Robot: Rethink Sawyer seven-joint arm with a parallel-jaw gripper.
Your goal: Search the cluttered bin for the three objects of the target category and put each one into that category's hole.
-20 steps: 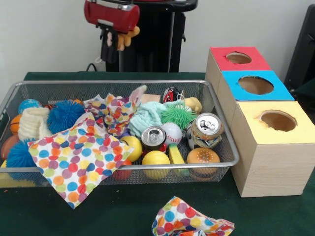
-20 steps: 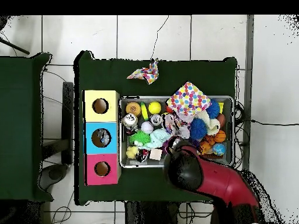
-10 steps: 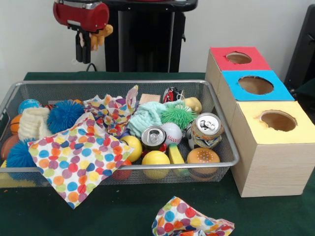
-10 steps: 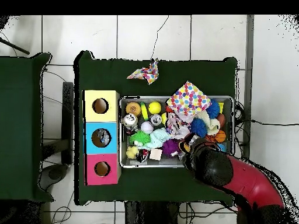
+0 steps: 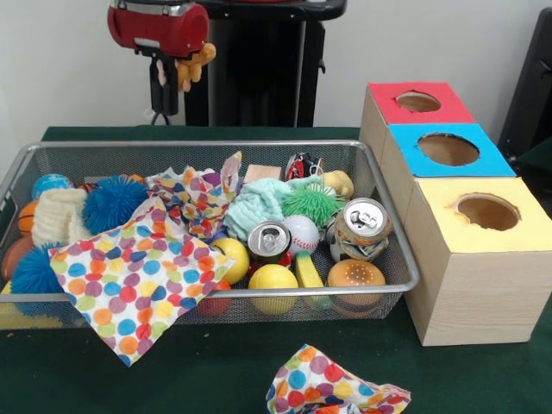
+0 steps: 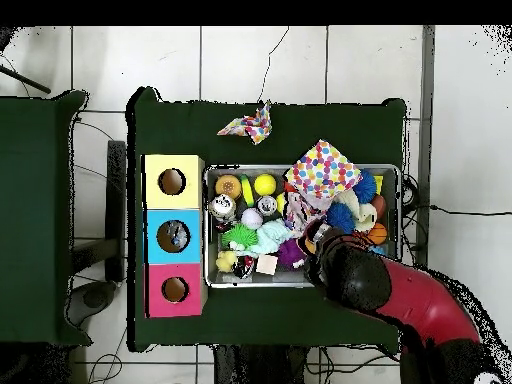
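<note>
The arm hangs down from above with its red wrist housing level and the gripper (image 5: 166, 90) pointing straight down, well above the back rim of the wire bin (image 5: 388, 250). The black fingers are pinched shut on a small orange plush toy (image 5: 194, 67), which sticks out to the side of the gripper nearest the boxes, just under the red housing. The toy looks tilted, long axis roughly diagonal, with a limb or head poking up toward the boxes; can't make out which end is which.

In the overhead view the arm's dark wrist (image 6: 352, 277) covers the bin's corner farthest from the boxes on the robot's side.

Everything else sits in the bin: a polka-dot cloth (image 5: 129, 280) draped over the front rim, blue spiky balls (image 5: 115, 203), two upright cans (image 5: 362, 226), a baseball (image 5: 301, 233), yellow balls (image 5: 272, 285) and a toy burger (image 5: 355, 276). A second polka-dot cloth (image 5: 332, 388) lies on the green table in front of the bin. Beside the bin stand the red box (image 5: 414, 103), blue box (image 5: 444, 148) and yellow box (image 5: 483, 259), each with a hole on top.
</note>
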